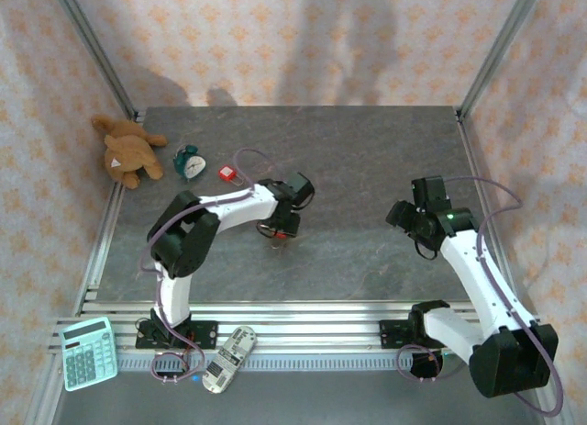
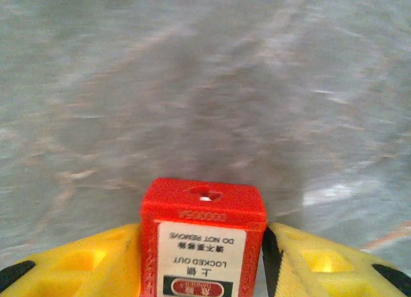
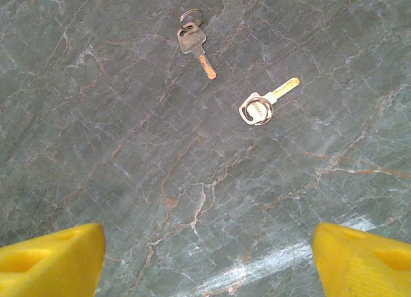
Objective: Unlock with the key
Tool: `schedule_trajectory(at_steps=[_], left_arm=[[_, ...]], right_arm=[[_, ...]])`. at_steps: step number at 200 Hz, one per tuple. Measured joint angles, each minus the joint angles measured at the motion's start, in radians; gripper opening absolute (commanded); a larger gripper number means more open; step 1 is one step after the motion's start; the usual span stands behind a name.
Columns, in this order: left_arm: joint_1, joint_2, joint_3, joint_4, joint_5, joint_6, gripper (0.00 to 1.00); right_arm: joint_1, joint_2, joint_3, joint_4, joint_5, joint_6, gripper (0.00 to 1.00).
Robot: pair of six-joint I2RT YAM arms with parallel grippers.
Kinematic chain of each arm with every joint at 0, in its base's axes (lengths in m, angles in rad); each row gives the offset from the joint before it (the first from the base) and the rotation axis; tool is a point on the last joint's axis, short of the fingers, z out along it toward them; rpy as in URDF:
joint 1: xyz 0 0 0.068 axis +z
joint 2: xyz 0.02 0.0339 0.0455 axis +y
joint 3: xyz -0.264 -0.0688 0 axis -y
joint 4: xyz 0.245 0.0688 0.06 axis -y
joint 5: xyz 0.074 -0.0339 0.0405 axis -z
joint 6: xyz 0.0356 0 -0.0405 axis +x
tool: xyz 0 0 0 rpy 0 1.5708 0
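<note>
A red padlock point(image 2: 202, 210) with a white "LOCKED OUT" label stands between the yellow fingers point(image 2: 83, 262) of my left gripper point(image 2: 202, 252), keyhole end visible to the camera. Both fingers press against its sides. From above, that gripper point(image 1: 278, 230) sits low over the middle of the table with red showing beneath it. Two keys lie on the stone under my right gripper point(image 3: 209, 246): a grey one with a copper blade point(image 3: 192, 40) and a silver one with a gold blade point(image 3: 262, 106). The right gripper point(image 1: 408, 218) hangs open above them, holding nothing.
At the back left lie a brown teddy bear point(image 1: 128, 150), a green alarm clock point(image 1: 191, 162) and a small red item point(image 1: 227, 173). A calculator point(image 1: 88, 353) and a remote point(image 1: 227, 359) rest on the front rail. Metal frame posts stand at the corners.
</note>
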Motion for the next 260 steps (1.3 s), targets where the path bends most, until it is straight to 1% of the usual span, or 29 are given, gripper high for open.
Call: schedule_trajectory(at_steps=[11,19,29,38,47,75,87,95,108,120,148,177,191,214,235,260], left_arm=[[-0.035,0.036,0.032,-0.011,-0.021,-0.004,0.5],[-0.049,0.048,0.055,-0.035,-0.046,-0.005,0.5],[-0.06,0.062,0.082,-0.052,-0.05,-0.007,0.51],[-0.074,0.077,0.105,-0.06,-0.05,-0.008,0.55],[-0.085,0.085,0.118,-0.064,-0.051,-0.008,0.61],[-0.107,0.085,0.144,-0.071,-0.034,-0.003,0.78],[-0.117,0.075,0.15,-0.074,-0.027,0.005,0.84],[-0.12,0.061,0.151,-0.081,-0.026,0.013,0.89],[-0.123,0.024,0.151,-0.094,-0.028,0.023,0.93],[-0.122,-0.026,0.15,-0.106,-0.035,0.03,0.94],[-0.122,-0.19,0.122,-0.104,-0.074,0.029,0.95],[-0.118,-0.372,-0.009,-0.079,-0.13,0.009,0.97],[-0.11,-0.44,-0.092,-0.064,-0.152,0.002,0.99],[-0.096,-0.523,-0.202,-0.054,-0.192,-0.005,0.99],[-0.084,-0.589,-0.265,-0.05,-0.213,-0.007,0.99],[-0.065,-0.656,-0.316,-0.04,-0.221,-0.015,0.99]], right_arm=[[0.0,0.026,0.0,0.016,0.0,0.0,0.83],[0.0,0.046,0.0,0.027,0.0,0.001,0.83],[0.0,0.08,0.003,0.04,0.002,0.003,0.82],[-0.001,0.119,0.014,0.048,0.008,0.004,0.81],[-0.004,0.159,0.032,0.053,0.016,0.008,0.78],[-0.041,0.3,0.126,0.079,0.029,0.04,0.62],[-0.064,0.352,0.16,0.1,0.025,0.064,0.52],[-0.077,0.384,0.179,0.116,0.018,0.079,0.48],[-0.092,0.433,0.206,0.133,0.011,0.11,0.47],[-0.097,0.484,0.236,0.144,0.004,0.143,0.45],[-0.099,0.594,0.304,0.155,-0.007,0.214,0.45],[-0.101,0.695,0.376,0.154,-0.008,0.283,0.53],[-0.108,0.734,0.4,0.155,-0.017,0.313,0.53],[-0.127,0.785,0.415,0.154,-0.044,0.36,0.52],[-0.138,0.821,0.42,0.153,-0.05,0.397,0.51],[-0.139,0.824,0.42,0.155,-0.056,0.429,0.5]])
